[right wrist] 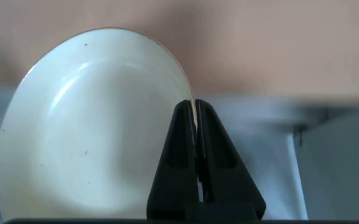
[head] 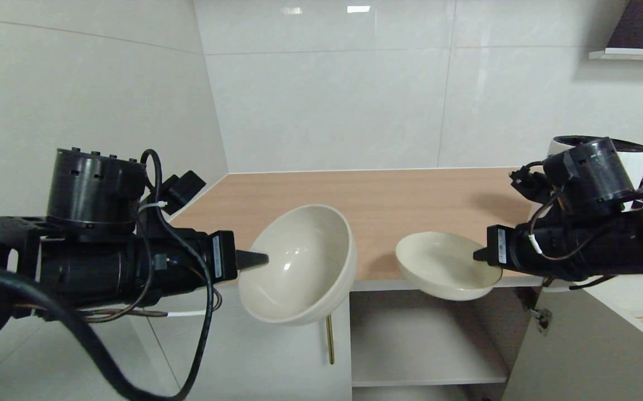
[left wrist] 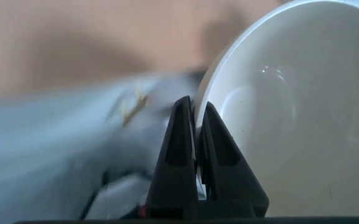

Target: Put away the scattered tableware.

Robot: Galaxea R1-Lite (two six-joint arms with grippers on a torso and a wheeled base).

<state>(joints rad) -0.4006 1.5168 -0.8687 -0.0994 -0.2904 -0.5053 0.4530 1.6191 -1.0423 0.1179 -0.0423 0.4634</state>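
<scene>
Near left, the left gripper [head: 254, 259] pinches the rim of a deep bowl [head: 299, 267], tilted in the air off the near edge of the counter [head: 388, 195]. The right gripper [head: 480, 256] likewise pinches a shallow dish [head: 438, 267] by its rim. Such thin holds (glazed, likely slick) could let either pivot, slip, or strike the counter.

The deep bowl [head: 299, 267] was plain cream-white, without any pattern. The shallow bowl [head: 444, 270] had the same cream colour, with a few tiny dark specks inside. The left gripper [head: 263, 259] and the right gripper [head: 476, 256] were black. The countertop [head: 388, 195] was light brown with fine wood grain, the wall tiles [head: 327, 83] glossy white, the cabinet handle [head: 330, 340] golden.
</scene>
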